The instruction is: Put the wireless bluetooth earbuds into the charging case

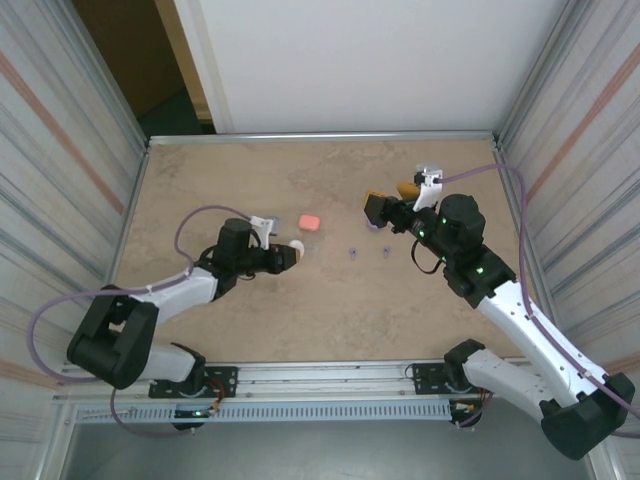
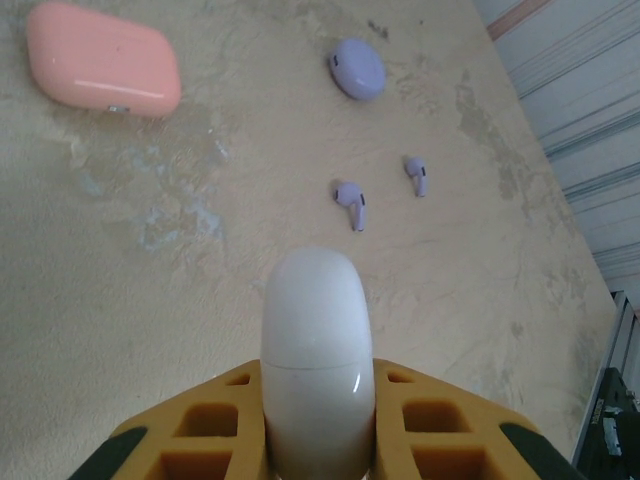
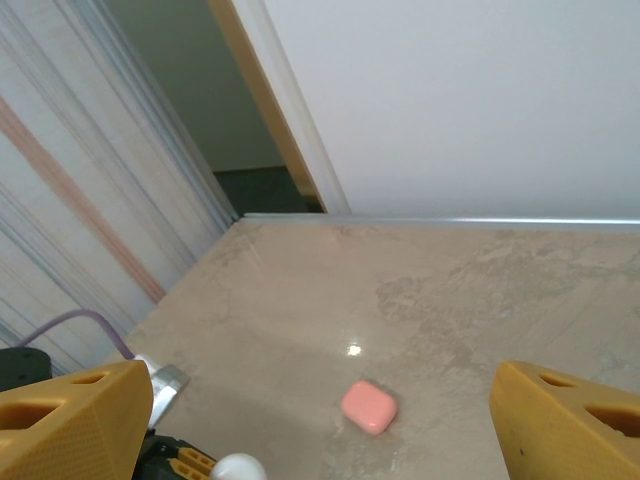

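My left gripper (image 2: 316, 385) is squeezed shut on the white case (image 2: 315, 330). The case's lid is closed, so I can't see inside it. Its lower end is cut off by the bottom of the left wrist picture.

My right gripper (image 3: 320, 410) is up off the table (image 1: 200, 190). Its jaws are spread wide with nothing between them. Its yellow fingers (image 3: 70, 420) are cut off at the corners of the right wrist picture.

The purple earbuds (image 2: 351, 203) lie bare on the table just past the white case. There are two, near each other but not touching. From the top camera they are tiny specks, and I can't tell which way they point.

Past them sits the purple case (image 2: 357, 68), closed. In the top view it is tucked by the right gripper and hard to make out.

The pink case (image 2: 105, 60) is also closed, off to the side, well apart from the earbuds. It sits right at the top edge of the left wrist picture.
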{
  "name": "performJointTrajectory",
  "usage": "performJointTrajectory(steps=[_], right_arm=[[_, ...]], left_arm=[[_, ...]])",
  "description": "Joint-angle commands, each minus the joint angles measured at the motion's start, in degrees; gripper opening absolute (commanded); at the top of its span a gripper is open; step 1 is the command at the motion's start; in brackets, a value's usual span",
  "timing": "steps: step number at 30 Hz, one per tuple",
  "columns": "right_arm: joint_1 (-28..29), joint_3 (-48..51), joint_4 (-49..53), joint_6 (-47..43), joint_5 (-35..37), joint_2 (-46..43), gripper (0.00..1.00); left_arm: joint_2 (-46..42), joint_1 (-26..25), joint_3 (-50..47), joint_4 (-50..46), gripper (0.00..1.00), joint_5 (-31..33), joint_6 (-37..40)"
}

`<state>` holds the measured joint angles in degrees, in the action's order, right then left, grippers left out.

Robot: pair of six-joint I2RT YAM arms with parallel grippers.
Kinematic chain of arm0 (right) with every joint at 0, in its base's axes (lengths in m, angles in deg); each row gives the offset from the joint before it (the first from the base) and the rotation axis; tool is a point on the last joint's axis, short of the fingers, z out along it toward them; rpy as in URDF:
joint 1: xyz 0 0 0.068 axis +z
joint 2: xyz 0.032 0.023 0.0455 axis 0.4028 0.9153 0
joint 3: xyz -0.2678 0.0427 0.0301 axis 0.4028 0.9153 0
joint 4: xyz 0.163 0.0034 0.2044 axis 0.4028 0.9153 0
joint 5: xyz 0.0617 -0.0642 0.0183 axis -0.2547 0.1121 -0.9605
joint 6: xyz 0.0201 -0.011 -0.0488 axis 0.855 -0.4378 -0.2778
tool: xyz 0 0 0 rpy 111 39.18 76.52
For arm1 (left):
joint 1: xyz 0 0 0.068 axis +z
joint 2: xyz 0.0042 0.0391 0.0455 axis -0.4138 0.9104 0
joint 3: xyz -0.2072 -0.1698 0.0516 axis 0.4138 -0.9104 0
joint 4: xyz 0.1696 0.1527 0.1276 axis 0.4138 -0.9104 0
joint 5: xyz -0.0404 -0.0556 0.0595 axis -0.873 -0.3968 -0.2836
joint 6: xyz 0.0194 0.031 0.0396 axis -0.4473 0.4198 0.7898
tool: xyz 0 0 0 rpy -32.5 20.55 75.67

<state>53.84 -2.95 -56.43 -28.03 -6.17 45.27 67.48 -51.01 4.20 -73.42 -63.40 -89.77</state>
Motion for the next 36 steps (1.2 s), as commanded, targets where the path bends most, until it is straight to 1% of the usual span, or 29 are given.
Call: performJointTrajectory(steps=[1,6,16,26,30,34,36], right_arm=[[-0.5,0.9,0.7,-1.3,0.8,-0.6,0.86],[-1.0,0.9,1.3,-1.3,1.4,-0.6,0.87],[-1.5,0.7,3.0,-1.4,2.6,-0.7,0.87],[-1.7,0.6,3.9,-1.6,3.4,-0.9,0.86],[-1.7,0.6,4.1,-1.6,3.4,-1.1,0.86],[-1.7,0.5,4.5,-1.6,3.8,-1.3,0.86],[-1.7,0.5,4.7,-1.6,3.9,-1.4,0.86]], left_arm=[[2.6,0.4,2.8,-2.3,0.00,0.0,-2.0],[6.6,0.4,3.7,-1.4,0.00,-1.6,-3.3],[13.9,0.4,6.8,-3.8,0.00,-3.7,-4.5],[17.0,0.4,7.0,-3.0,0.01,-4.3,-5.3],[17.4,0.4,6.8,-2.9,0.04,-3.7,-5.3],[17.4,0.2,6.6,-2.9,0.10,-3.4,-5.5],[17.6,0.2,6.5,-2.9,0.16,-3.0,-5.5]])
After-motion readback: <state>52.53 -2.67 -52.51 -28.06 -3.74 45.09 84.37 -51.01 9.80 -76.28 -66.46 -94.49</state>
